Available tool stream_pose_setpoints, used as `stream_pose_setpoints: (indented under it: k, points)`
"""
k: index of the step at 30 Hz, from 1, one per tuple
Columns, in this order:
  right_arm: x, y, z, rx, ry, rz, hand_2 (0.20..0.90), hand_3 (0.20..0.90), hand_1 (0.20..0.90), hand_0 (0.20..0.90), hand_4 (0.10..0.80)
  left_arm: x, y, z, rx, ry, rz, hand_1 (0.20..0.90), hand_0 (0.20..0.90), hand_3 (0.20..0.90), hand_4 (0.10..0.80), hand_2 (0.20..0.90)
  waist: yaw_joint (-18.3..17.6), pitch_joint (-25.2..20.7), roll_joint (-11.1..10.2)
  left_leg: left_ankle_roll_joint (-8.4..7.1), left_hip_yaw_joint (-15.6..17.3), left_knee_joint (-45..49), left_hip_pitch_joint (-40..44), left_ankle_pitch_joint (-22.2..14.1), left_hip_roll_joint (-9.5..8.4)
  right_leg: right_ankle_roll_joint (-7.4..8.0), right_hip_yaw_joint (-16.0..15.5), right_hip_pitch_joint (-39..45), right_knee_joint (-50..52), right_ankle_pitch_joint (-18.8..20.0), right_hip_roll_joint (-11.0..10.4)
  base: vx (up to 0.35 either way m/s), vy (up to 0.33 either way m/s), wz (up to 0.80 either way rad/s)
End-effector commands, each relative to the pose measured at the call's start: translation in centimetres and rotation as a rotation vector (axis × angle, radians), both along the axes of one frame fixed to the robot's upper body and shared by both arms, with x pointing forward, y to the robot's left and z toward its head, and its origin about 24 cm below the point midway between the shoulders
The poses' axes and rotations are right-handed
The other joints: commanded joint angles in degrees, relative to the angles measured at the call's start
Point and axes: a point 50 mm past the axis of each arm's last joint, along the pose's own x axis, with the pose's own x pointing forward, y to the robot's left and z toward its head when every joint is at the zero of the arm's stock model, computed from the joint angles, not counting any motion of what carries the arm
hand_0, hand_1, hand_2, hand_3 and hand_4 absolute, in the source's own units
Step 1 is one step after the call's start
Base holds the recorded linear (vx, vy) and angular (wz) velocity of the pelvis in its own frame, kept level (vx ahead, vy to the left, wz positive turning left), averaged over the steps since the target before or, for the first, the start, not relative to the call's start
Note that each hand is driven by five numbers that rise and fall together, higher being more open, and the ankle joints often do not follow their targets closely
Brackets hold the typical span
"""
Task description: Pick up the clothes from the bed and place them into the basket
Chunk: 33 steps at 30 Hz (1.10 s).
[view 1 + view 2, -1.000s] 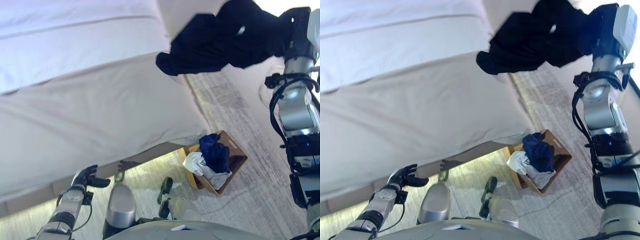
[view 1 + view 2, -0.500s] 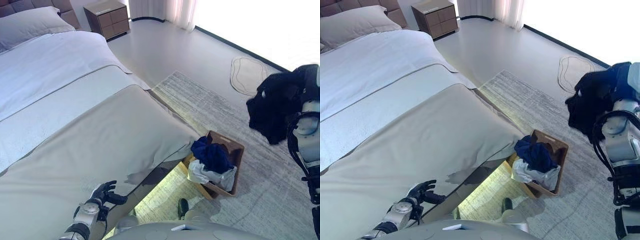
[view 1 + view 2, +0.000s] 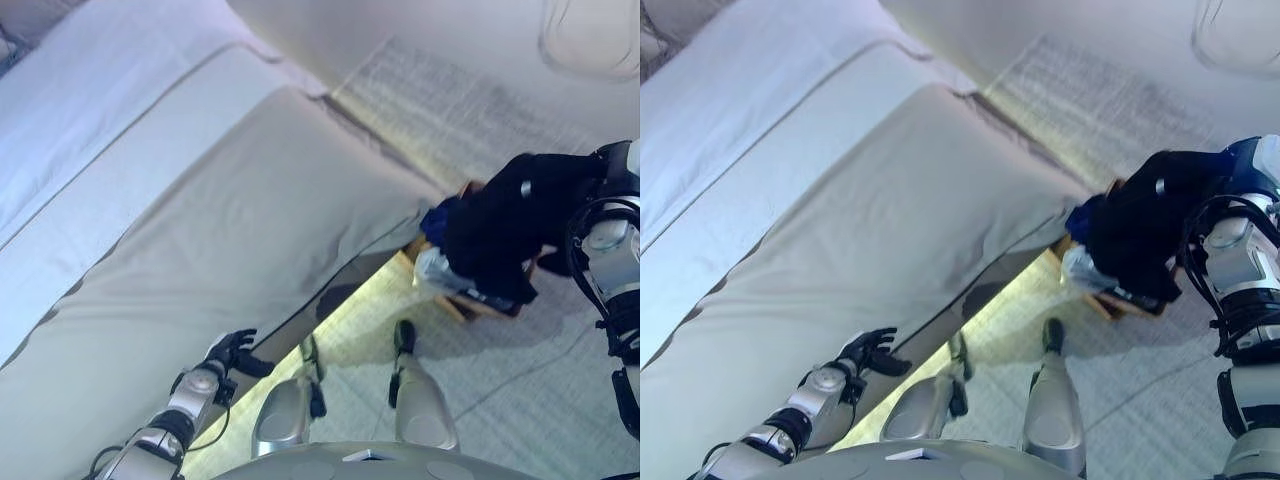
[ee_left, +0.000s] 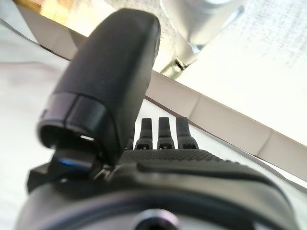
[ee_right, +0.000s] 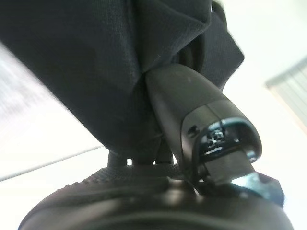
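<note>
Floor: smooth and pale with a grey woven rug beyond the bed's foot.
Left hand: nearest, idle at the mattress edge, fingers relaxed, grasping nothing.
Bed: beige cover; no clothes visible on the part in view.
Right hand: clenched on one black garment, which hangs over the basket.
Basket: one brown wooden box on the rug, holding one blue piece and one white piece, mostly hidden behind the garment.
Step advice: probably lower until the cloth bunches inside the rim, then release, so no sleeve trails out.
</note>
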Motion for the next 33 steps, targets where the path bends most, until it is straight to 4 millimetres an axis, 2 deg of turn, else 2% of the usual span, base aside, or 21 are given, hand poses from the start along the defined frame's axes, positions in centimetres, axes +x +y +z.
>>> stream_pose_setpoints:
  k: [1, 2, 3, 4, 5, 6, 9, 12, 15, 16, 19, 23, 27, 28, 29, 30, 33]
  points:
    - [0.6, 0.0, 7.1, -0.14, -0.223, -0.056, 0.3, 0.2, 0.3, 0.3, 0.1, 1.2, 1.1, 1.3, 0.032, -0.09, -0.001, 0.9, 0.9, 0.9, 0.8, 0.9, -0.1, -0.42, -2.56, -1.1, -4.91, 5.48, -3.58, -4.1, -1.07, -3.65, -4.13, -0.37, 11.62, -12.76, 0.27, -0.114, -0.018, -0.04]
    - [0.7, -0.3, 6.7, -0.132, -0.199, -0.078, 0.429, 0.351, 0.429, 0.429, 0.251, 1.5, 0.9, 1.6, 0.018, -0.11, -0.009, 0.9, 0.9, 0.9, 0.8, 0.9, -0.16, 0.51, -1.59, -1.23, -4.69, 5.51, -4.45, -3.66, -1.09, -3.85, -4.19, -1.74, 12.65, -13.09, 0.07, -0.068, -0.007, -0.06]
    - [0.8, -0.3, 6.6, -0.121, -0.193, -0.087, 0.533, 0.472, 0.533, 0.533, 0.372, 1.6, 0.7, 1.8, 0.01, -0.119, -0.014, 0.9, 0.9, 0.9, 0.8, 0.9, -0.17, 0.93, -1.04, -1.3, -4.57, 5.5, -4.9, -3.44, -1.12, -3.95, -4.19, -2.46, 13.16, -13.26, -0.03, -0.08, 0.01, -0.05]
    - [0.8, -0.4, 6.5, -0.116, -0.185, -0.102, 0.738, 0.711, 0.738, 0.738, 0.611, 1.7, 0.6, 1.9, 0.002, -0.127, -0.017, 0.9, 0.9, 0.9, 0.8, 0.9, -0.18, 1.28, -0.49, -1.38, -4.38, 5.53, -5.35, -3.28, -1.16, -4.04, -4.17, -3.18, 13.65, -13.45, -0.15, -0.035, 0.011, -0.02]
    - [0.8, -0.4, 6.5, -0.116, -0.185, -0.102, 0.738, 0.711, 0.738, 0.738, 0.611, 1.7, 0.6, 1.9, 0.002, -0.127, -0.017, 0.9, 0.9, 0.9, 0.8, 0.9, -0.18, 1.27, -0.5, -1.38, -4.38, 5.54, -5.38, -3.28, -1.16, -4.05, -4.17, -3.21, 13.68, -13.46, -0.15, -0.038, 0.03, 0.0]
    - [0.9, -0.6, 6.4, -0.107, -0.165, -0.121, 0.9, 0.9, 0.9, 0.9, 0.8, 1.8, 0.5, 2.0, -0.007, -0.134, -0.02, 0.9, 0.9, 0.9, 0.8, 0.9, -0.21, 1.68, 0.13, -1.44, -4.21, 5.5, -5.81, -3.09, -1.26, -4.17, -4.05, -4.02, 14.2, -13.62, -0.2, -0.053, 0.044, -0.03]
    - [0.7, -1.6, 5.1, -0.093, -0.086, -0.185, 0.9, 0.9, 0.9, 0.9, 0.8, 2.1, 0.6, 2.4, -0.02, -0.148, -0.024, 0.9, 0.9, 0.9, 0.8, 0.9, -0.09, 2.43, 1.25, -1.46, -3.68, 4.86, -6.56, -2.62, -1.39, -4.32, -3.9, -5.69, 14.81, -13.7, -0.46, -0.063, 0.038, -0.08]
    - [0.4, -2.3, 4.4, -0.077, -0.037, -0.22, 0.9, 0.9, 0.9, 0.9, 0.8, 2.3, 1.0, 2.7, -0.026, -0.153, -0.02, 0.9, 0.9, 0.9, 0.8, 0.9, 0.0, 2.69, 1.37, -1.39, -3.57, 4.97, -6.54, -2.83, -1.59, -4.36, -4.04, -5.96, 14.83, -13.63, -0.64, -0.048, 0.023, 0.01]
    - [-0.2, -3.2, 3.1, -0.042, 0.026, -0.255, 0.9, 0.9, 0.9, 0.9, 0.8, 2.4, 1.3, 2.9, -0.025, -0.15, -0.018, 0.9, 0.9, 0.9, 0.8, 0.9, 0.18, 2.52, 1.18, -1.27, -3.51, 4.83, -6.3, -2.96, -1.79, -4.26, -4.2, -5.62, 13.93, -13.08, -0.67, -0.042, 0.026, 0.06]
    - [-0.5, -3.6, 2.0, 0.001, 0.053, -0.271, 0.9, 0.9, 0.9, 0.9, 0.8, 2.4, 1.4, 2.8, -0.022, -0.142, -0.016, 0.9, 0.9, 0.9, 0.8, 0.9, 0.28, 2.31, 0.86, -1.23, -3.44, 4.45, -5.8, -2.95, -1.81, -4.12, -4.31, -4.94, 12.81, -12.51, -0.58, -0.032, 0.03, 0.06]
    - [-0.8, -3.7, 0.6, 0.089, 0.047, -0.265, 0.9, 0.9, 0.9, 0.9, 0.8, 2.2, 1.7, 2.7, -0.016, -0.128, -0.006, 0.9, 0.9, 0.9, 0.8, 0.9, 0.33, 1.87, 0.11, -1.21, -3.17, 3.68, -4.84, -2.96, -1.7, -3.83, -4.43, -3.58, 10.83, -11.61, -0.38, -0.019, 0.044, 0.08]
    - [-1.2, -2.6, -4.2, 0.396, -0.021, -0.208, 0.9, 0.9, 0.9, 0.9, 0.8, 1.2, 2.2, 1.9, 0.0, -0.083, 0.023, 0.9, 0.9, 0.9, 0.8, 0.9, 0.04, 0.56, -2.23, -1.25, -2.35, 1.68, -2.07, -3.04, -1.4, -3.06, -4.31, 0.07, 6.25, -9.49, 0.24, 0.02, 0.06, 0.08]
    - [-2.4, -0.1, -10.2, 0.642, -0.059, -0.147, 0.9, 0.9, 0.9, 0.9, 0.8, -0.2, 2.9, 0.8, 0.024, -0.014, 0.051, 0.9, 0.9, 0.9, 0.8, 0.9, -0.34, -1.7, -5.15, -1.15, -1.63, -0.59, 1.21, -3.4, -1.42, -1.85, -3.78, 4.33, 1.19, -7.02, 0.53, 0.069, 0.071, 0.02]
    - [-2.5, -0.1, -10.3, 0.648, -0.059, -0.145, 0.9, 0.9, 0.9, 0.9, 0.8, -0.2, 2.9, 0.8, 0.025, -0.012, 0.051, 0.9, 0.9, 0.9, 0.8, 0.9, -0.33, -1.75, -5.23, -1.14, -1.61, -0.64, 1.29, -3.41, -1.42, -1.82, -3.76, 4.43, 1.08, -6.96, 0.54, 0.057, 0.042, 0.02]
    - [-3.2, 0.8, -12.2, 0.696, -0.043, -0.135, 0.9, 0.9, 0.9, 0.9, 0.8, -0.8, 3.2, 0.4, 0.033, 0.008, 0.063, 0.9, 0.9, 0.9, 0.8, 0.9, -0.49, -2.56, -6.06, -1.03, -1.53, -1.26, 2.12, -3.53, -1.49, -1.55, -3.57, 5.43, 0.07, -6.47, 0.7, 0.097, 0.066, 0.02]
    - [-4.6, 1.9, -15.1, 0.762, -0.005, -0.139, 0.9, 0.9, 0.9, 0.9, 0.8, -1.6, 3.5, -0.2, 0.046, 0.041, 0.081, 0.9, 0.9, 0.9, 0.8, 0.9, -0.7, -3.97, -7.42, -0.85, -1.32, -1.88, 3.29, -3.79, -1.51, -1.13, -3.53, 6.88, -1.03, -5.92, 0.76, 0.125, 0.093, 0.01]
    - [-8.6, 3.3, -20.5, 0.855, 0.137, -0.186, 0.9, 0.9, 0.9, 0.9, 0.8, -3.8, 3.8, -1.5, 0.057, 0.114, 0.094, 0.9, 0.9, 0.9, 0.8, 0.9, -0.69, -7.19, -9.27, -0.55, -0.94, -2.66, 5.96, -4.36, -1.52, -0.42, -3.63, 10.24, -3.12, -5.17, 0.79, 0.171, 0.117, -0.03]
